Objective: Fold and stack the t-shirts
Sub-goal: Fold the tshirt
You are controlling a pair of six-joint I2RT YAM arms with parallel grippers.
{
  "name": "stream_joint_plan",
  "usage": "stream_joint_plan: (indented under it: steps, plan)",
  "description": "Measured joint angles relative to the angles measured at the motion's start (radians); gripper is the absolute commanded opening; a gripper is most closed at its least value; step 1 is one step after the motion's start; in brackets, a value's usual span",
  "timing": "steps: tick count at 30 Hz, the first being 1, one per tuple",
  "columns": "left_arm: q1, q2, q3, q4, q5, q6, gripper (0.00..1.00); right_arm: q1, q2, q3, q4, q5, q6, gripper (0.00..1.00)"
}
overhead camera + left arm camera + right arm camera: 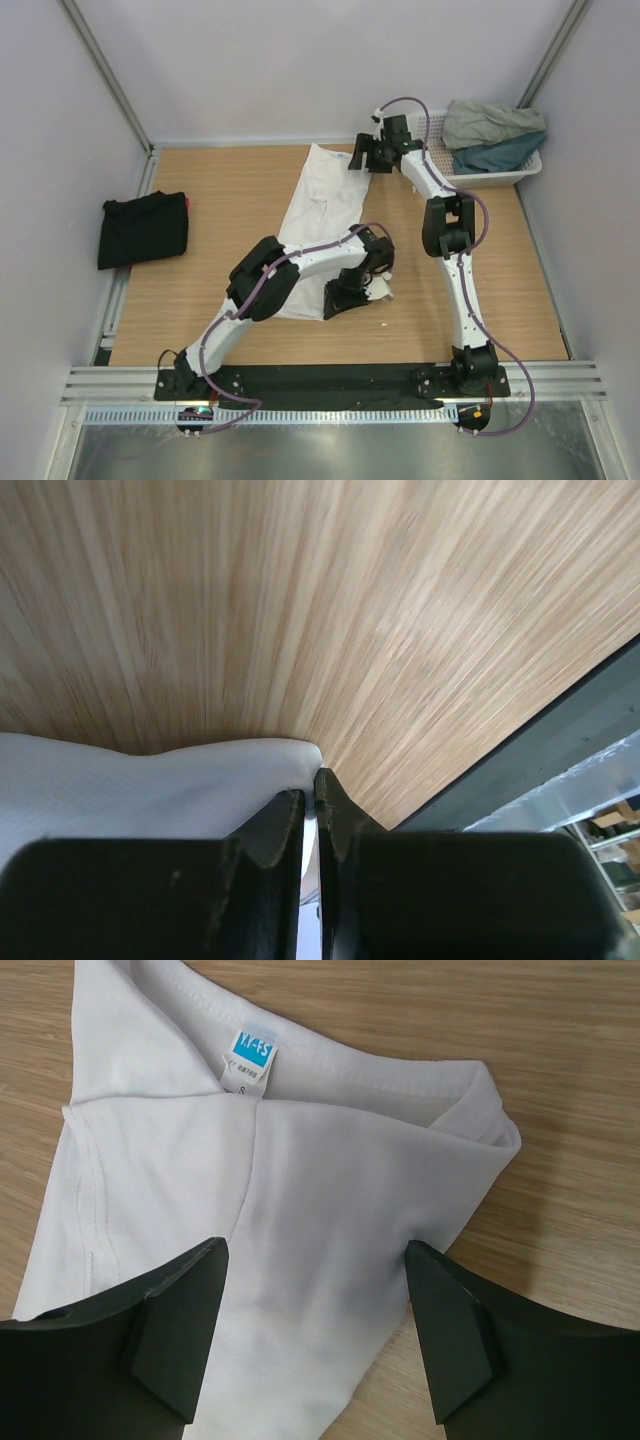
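The white t-shirt (322,205) lay stretched in a long strip across the middle of the wooden tabletop (230,175), running from the far edge back toward the arms. At its near end the left gripper (312,792) was closed on the cloth, its jaws almost together with a fold of white hem pinched between them, low over the wood. At the far end the right gripper (315,1265) hung above the collar with its jaws spread wide, touching nothing; the blue neck label (253,1052) showed just beyond it. A black t-shirt (143,229) sat folded at the left edge of the tabletop, well apart. In the far right corner a white basket (492,179) held a grey-green t-shirt (488,120) piled over a teal t-shirt (500,155).
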State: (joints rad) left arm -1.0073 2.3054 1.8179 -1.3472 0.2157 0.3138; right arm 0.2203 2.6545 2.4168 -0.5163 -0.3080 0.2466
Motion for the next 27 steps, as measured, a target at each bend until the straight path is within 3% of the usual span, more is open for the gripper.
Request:
stream_joint_plan:
  steps: [20, 21, 22, 23, 24, 26, 27]
  plan:
    - [-0.116, 0.106, 0.266, -0.005, -0.103, 0.023, 0.09, 0.0, 0.062, 0.111, 0.095, -0.065, 0.009, 0.8]
    - [-0.119, 0.106, 0.269, -0.005, -0.11, 0.023, 0.12, 0.0, 0.061, 0.111, 0.096, -0.066, 0.005, 0.8]
    - [-0.12, 0.106, 0.271, -0.004, -0.113, 0.023, 0.21, 0.0, 0.06, 0.112, 0.096, -0.066, 0.0, 0.8]
    - [-0.12, 0.106, 0.271, -0.004, -0.119, 0.026, 0.46, -0.001, 0.058, 0.112, 0.094, -0.067, -0.001, 0.81]
    - [-0.12, 0.106, 0.271, -0.004, -0.124, 0.032, 0.57, -0.005, 0.054, 0.112, 0.09, -0.067, -0.002, 0.81]
    - [-0.121, 0.101, 0.271, -0.004, -0.133, 0.026, 0.75, -0.011, 0.04, 0.112, 0.08, -0.07, -0.003, 0.81]
    - [-0.122, 0.095, 0.271, -0.004, -0.138, 0.027, 0.77, -0.014, 0.028, 0.111, 0.07, -0.07, -0.004, 0.82]
